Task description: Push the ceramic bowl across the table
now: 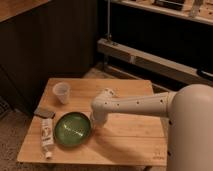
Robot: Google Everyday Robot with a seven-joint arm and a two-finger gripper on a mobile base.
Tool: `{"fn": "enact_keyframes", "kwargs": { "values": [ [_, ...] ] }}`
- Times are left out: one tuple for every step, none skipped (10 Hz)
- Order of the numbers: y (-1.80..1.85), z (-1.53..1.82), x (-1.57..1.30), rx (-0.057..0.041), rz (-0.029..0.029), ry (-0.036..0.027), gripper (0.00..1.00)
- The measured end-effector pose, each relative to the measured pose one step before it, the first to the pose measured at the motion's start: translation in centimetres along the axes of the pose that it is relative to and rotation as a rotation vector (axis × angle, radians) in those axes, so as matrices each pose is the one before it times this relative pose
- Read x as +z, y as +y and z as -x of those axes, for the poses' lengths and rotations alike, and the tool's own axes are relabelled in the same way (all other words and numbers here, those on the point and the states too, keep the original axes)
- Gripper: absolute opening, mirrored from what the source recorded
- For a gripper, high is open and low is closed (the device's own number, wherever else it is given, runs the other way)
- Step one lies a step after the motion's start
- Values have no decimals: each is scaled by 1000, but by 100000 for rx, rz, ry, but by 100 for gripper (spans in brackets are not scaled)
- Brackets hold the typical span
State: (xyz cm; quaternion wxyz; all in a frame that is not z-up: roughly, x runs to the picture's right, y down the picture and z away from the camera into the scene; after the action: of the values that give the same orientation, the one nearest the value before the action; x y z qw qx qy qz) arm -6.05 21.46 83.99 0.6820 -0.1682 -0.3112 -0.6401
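Observation:
The green ceramic bowl [73, 129] sits on the light-wood table [125, 140], toward its front left. My white arm reaches from the right across the table. My gripper [94, 120] points down at the bowl's right rim, touching or nearly touching it. The wrist hides most of the gripper.
A small white plastic cup [61, 92] stands at the table's back left. A white tube [47, 136] lies left of the bowl, near the left edge. A small dark flat object [44, 112] lies above the tube. Dark wood panels and a metal rail stand behind the table.

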Motion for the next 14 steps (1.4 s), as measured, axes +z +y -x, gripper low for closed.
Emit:
{"fn": "enact_keyframes", "kwargs": {
  "values": [
    [-56,-84,-13,-41,70,59,0],
    [-271,-52,87,-324,436,-277,0],
    [-764,-294,110,-892,-125,459,0],
    [-260,-31,13,-369,-227,140,0],
    [110,-51,-40,57,85,204,0],
    [-91,-51,-21,-92,-24,63,0],
    [-274,-11,22,-527,176,-130,0],
    [-173,-29,19,-282,123,111,0],
    [-337,-140,-7,-176,89,394,0],
    [-661,-101,82,-579,7,203,0],
    [-472,-53,83,-336,-146,-44,0],
    [178,65,-14,9,252,-23,0],
    [-197,-108,-9,-190,-9,146,0],
    [-282,-101,75,-312,7,-61,0]
  ]
}}
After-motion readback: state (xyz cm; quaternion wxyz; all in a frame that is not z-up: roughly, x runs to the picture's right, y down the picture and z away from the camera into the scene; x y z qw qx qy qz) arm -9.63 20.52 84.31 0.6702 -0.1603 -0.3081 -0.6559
